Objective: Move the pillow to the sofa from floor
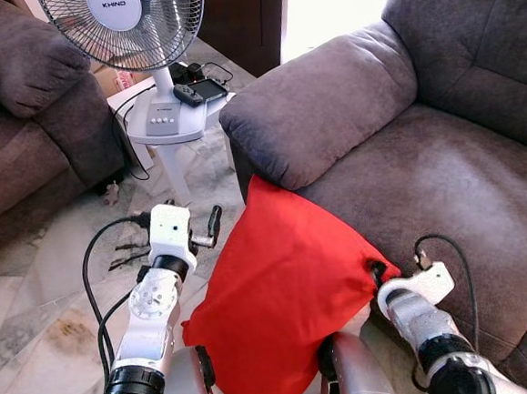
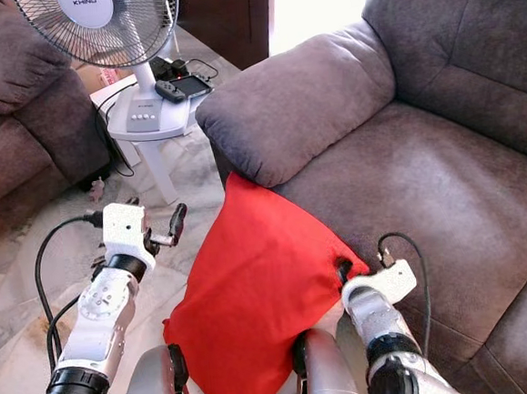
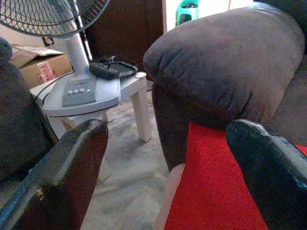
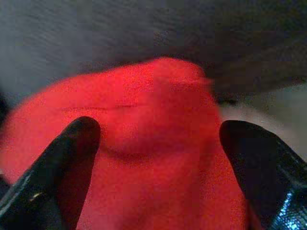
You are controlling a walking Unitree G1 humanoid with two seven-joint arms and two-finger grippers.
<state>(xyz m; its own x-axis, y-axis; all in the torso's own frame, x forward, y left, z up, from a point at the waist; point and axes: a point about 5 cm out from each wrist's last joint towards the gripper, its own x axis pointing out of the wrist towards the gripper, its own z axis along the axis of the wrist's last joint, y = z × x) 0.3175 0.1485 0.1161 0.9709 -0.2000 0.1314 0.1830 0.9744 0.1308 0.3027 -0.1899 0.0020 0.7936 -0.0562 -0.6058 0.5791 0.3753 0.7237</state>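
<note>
Now we face the grey-brown suede sofa point(image 1: 444, 174), the red fabric pillow point(image 1: 280, 296) leaning on its seat front below the armrest, our right claw point(image 4: 153, 139) spread wide against its corner to steady it, our left claw point(image 3: 163, 158) open alongside.

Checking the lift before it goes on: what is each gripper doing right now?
Left gripper: open, beside the red pillow, holding nothing.
Right gripper: open, fingers spread against the pillow's corner by the sofa.
</note>
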